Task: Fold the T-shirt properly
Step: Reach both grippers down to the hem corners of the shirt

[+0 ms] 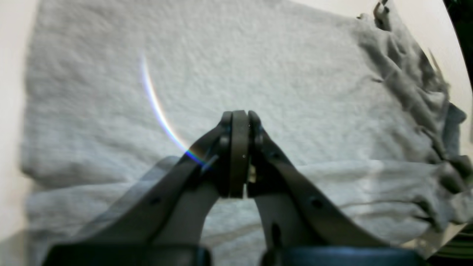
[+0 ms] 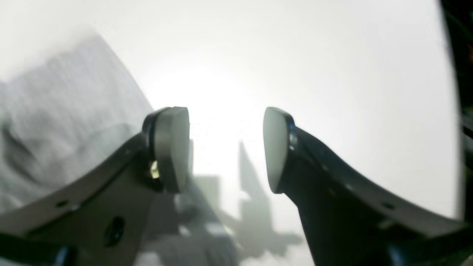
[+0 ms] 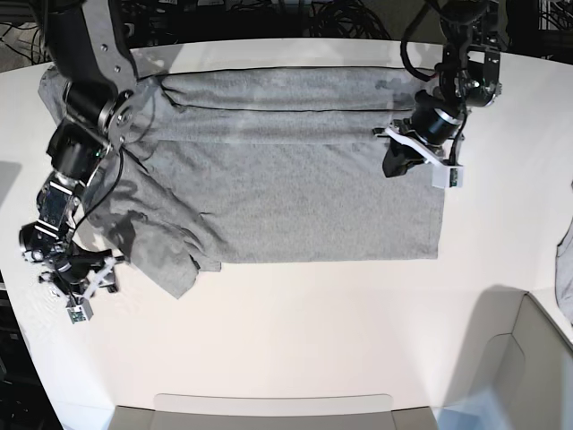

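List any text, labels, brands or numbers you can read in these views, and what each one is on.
No readable text in any view.
T-shirt: plain grey, no print or label showing.
Left gripper and right gripper: no markings legible.
Table: bare white, no signs.

Just one T-shirt (image 3: 295,188) here — plain grey, spread on one white counter (image 3: 295,331). Two arms, so two tools: the left tool (image 1: 239,122) and the right tool (image 2: 226,147) — that's the whole count.
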You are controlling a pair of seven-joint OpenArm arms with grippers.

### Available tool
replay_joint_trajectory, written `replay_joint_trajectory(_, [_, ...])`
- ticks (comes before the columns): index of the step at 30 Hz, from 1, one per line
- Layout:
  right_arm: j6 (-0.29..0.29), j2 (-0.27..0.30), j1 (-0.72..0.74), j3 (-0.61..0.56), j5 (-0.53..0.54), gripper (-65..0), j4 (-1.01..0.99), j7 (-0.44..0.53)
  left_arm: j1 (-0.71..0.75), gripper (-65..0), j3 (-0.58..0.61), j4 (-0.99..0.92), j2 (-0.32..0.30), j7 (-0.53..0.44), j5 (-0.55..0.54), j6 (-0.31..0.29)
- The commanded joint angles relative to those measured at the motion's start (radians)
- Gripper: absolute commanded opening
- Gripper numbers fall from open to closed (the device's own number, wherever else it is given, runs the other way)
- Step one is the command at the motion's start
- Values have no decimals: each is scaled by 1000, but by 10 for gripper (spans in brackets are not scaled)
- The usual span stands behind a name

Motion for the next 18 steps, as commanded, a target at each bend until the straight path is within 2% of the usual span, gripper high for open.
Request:
replay_joint_trajectory(1, [11,19,51,-6,10,-336,-54,61,-7,-650,-5,16,-4,-13,-7,-5])
replay_joint_trajectory(4, [11,49,108,-8,6,-336,-261,181,-8,-650,-5,16,-3,-13,-7,-5])
replay_joint_trajectory(7, [11,85,148,-8,6,-336,-421,244,-10,-650,-5,16,10,-13,-7,-5])
replay_joint_trajectory(13, [11,98,131,-6,6,-336,-462,351,-28,-650,-5,16,20,-13,-7,-5])
replay_joint_trajectory(18, [6,123,129,-52,-20,-336,-482,362,-45,-650,1,16,26,-13,-7,-5])
